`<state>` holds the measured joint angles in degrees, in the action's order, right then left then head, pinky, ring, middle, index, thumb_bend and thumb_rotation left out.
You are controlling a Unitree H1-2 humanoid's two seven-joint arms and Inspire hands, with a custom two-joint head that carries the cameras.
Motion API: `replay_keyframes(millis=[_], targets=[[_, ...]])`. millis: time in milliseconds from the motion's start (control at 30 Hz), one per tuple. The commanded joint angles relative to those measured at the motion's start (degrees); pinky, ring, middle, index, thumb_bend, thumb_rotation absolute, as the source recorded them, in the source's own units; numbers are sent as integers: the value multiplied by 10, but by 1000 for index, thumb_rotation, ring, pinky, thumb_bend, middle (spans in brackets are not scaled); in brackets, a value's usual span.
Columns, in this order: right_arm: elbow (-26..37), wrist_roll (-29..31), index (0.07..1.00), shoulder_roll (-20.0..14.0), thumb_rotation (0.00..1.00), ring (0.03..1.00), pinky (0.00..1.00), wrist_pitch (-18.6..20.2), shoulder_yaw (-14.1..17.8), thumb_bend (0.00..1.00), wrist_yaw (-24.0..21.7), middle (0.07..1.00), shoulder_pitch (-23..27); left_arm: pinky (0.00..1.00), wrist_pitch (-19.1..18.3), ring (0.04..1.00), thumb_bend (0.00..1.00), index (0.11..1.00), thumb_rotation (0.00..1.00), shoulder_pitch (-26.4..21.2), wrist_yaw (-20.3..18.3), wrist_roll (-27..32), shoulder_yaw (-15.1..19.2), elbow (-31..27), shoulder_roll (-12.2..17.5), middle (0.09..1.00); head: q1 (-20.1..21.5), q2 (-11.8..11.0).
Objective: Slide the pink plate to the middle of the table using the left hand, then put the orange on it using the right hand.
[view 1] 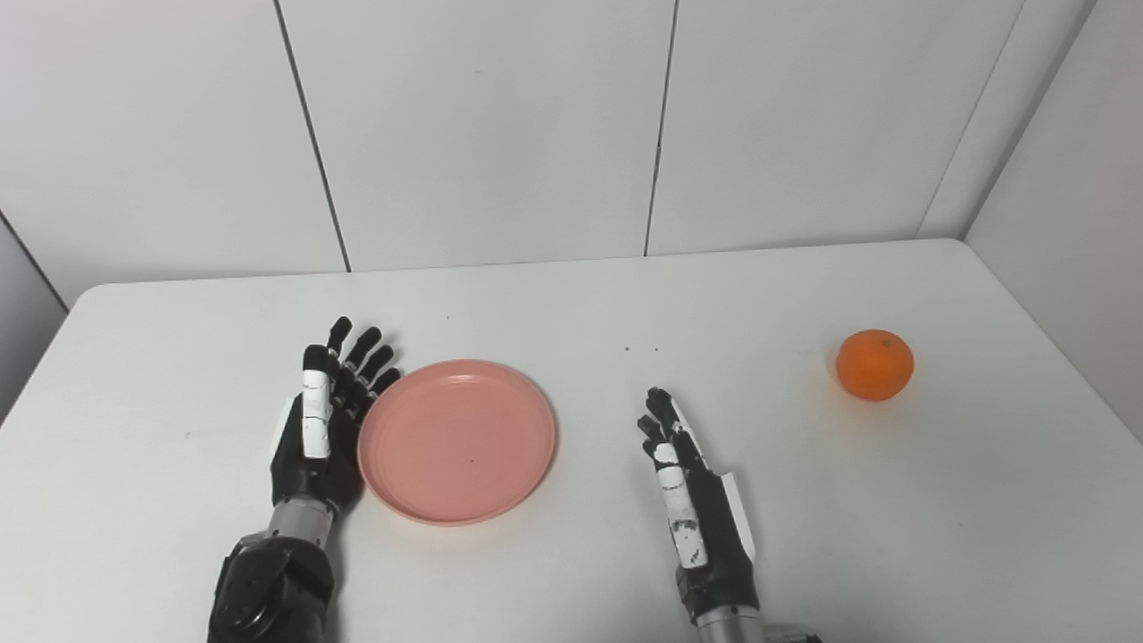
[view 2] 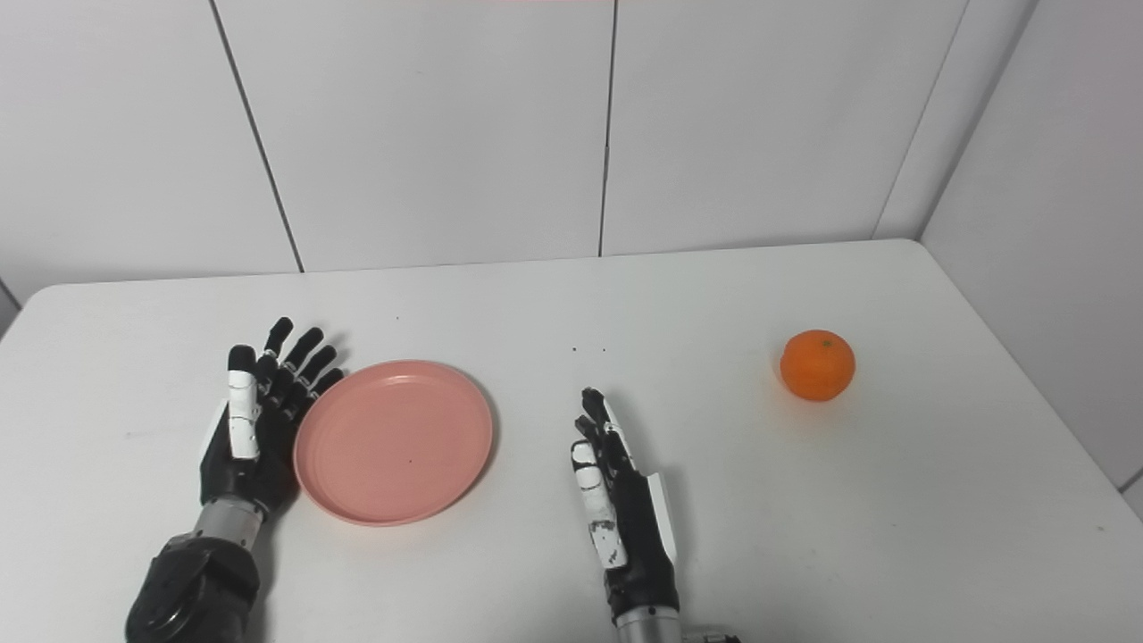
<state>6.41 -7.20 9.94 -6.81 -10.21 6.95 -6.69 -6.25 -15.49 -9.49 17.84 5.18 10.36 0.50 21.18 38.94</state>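
A round pink plate [view 1: 457,440] lies flat on the white table [view 1: 571,295], left of centre. My left hand [view 1: 323,418] stands edge-on right against the plate's left rim, fingers straight and apart, holding nothing. My right hand [view 1: 692,500] rests open near the front middle of the table, to the right of the plate and apart from it. The orange [view 1: 874,364] sits alone at the right side of the table, well beyond the right hand's fingertips.
White wall panels [view 1: 482,125] rise behind the table's far edge. A side wall [view 1: 1072,179] runs close along the table's right edge, just past the orange. A few small dark specks [view 1: 641,348] mark the tabletop.
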Motion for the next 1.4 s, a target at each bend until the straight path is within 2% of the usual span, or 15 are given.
replay_keyframes(millis=[0,233,833,1133,1367], targets=[[-18,-2,924,17,975,924,938,-35,-3,794,6,946,0,886,-15,925,989,1000,873,8,10,-7,-4,9,-7,938,4,0],[-27,-15,919,23,975,947,939,-52,-6,744,26,954,2,886,-17,917,997,1000,877,4,19,-17,-10,6,-19,941,11,0],[-53,-40,951,28,997,1000,1000,-81,-8,739,83,1000,17,858,-26,902,994,1000,872,-2,26,-23,-26,1,-40,926,21,-3],[-61,-41,939,30,995,1000,1000,-77,-10,724,88,1000,24,853,-44,905,1000,1000,857,1,26,-19,-30,-18,-45,929,34,-1],[-77,-49,934,30,1000,1000,1000,-86,-12,703,97,1000,32,834,-41,905,988,1000,868,2,23,-23,-39,-21,-52,929,40,-2]])
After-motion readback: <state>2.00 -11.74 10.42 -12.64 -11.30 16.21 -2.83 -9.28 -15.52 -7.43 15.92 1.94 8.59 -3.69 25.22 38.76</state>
